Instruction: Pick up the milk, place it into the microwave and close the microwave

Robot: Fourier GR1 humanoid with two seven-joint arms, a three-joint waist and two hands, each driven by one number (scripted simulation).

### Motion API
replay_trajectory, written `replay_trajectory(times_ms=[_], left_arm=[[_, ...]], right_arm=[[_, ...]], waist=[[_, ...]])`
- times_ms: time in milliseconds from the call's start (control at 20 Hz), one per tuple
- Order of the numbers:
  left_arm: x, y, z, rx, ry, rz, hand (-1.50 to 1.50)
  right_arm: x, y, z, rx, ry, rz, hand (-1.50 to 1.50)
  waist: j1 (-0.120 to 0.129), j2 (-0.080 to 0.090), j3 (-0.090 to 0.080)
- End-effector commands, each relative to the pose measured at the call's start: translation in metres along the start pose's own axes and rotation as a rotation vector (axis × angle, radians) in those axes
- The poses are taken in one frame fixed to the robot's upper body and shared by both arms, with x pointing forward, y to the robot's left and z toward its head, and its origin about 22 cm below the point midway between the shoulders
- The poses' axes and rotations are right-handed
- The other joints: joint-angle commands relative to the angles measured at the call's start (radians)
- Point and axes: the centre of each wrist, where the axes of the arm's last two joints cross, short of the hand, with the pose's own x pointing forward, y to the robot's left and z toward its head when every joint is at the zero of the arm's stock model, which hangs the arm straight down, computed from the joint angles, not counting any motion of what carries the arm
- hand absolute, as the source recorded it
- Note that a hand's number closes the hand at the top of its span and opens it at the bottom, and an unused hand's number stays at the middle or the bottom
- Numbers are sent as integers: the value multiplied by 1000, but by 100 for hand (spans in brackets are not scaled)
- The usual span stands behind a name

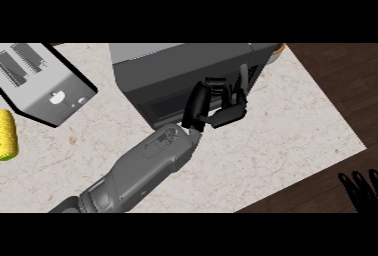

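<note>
Where the grey forearm [144, 172] rises from the lower edge of the head view, it runs up and to the right across the marbled countertop [295, 130] and ends in the left hand [221, 107], black, set against the front face of the microwave [184, 75]. Fingers [198, 102] curled, knuckles bent toward the appliance's dark door panel; whether they grip anything cannot be told, since the hand covers its own palm side. Thumb and fingertips lie at the door's right edge, near the vertical handle [244, 77].

Microwave: dark grey box, top face lighter, sitting toward the back of the counter, door appears shut against the body. Milk not seen anywhere on the counter; it may be hidden, no carton visible beside or in front of the microwave.

Toaster [40, 82]: silver, black-trimmed, two slots on top, lying at an angle at upper left, well apart from the microwave. Yellow object [7, 135], elongated and bumpy like a corn cob, at the far left edge, partly cut off, just below the toaster.

Small orange thing [280, 48] peeks out behind the microwave's upper right corner; identity unclear.

Right hand [360, 187]: lower right corner, over the dark wooden floor [339, 75], off the counter, fingers straight and pointing up, holding nothing.
</note>
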Motion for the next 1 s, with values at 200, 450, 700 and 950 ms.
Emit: replay_trajectory(times_ms=[200, 450, 700, 950], left_arm=[[7, 5, -19, 20, -19, -5, 150], [4, 7, -19, 36, -30, 2, 150], [4, 7, -20, 42, -38, 7, 150], [1, 8, -20, 43, -39, 4, 150]], right_arm=[[13, -3, -6, 54, -20, 7, -150], [19, -3, -8, 56, -31, 0, -150], [18, 3, -5, 51, -29, -64, -150], [26, 1, -8, 57, -40, -59, -150]], waist=[[-25, 11, 2], [-29, 18, 1], [-28, 19, 2], [-29, 18, 2]])
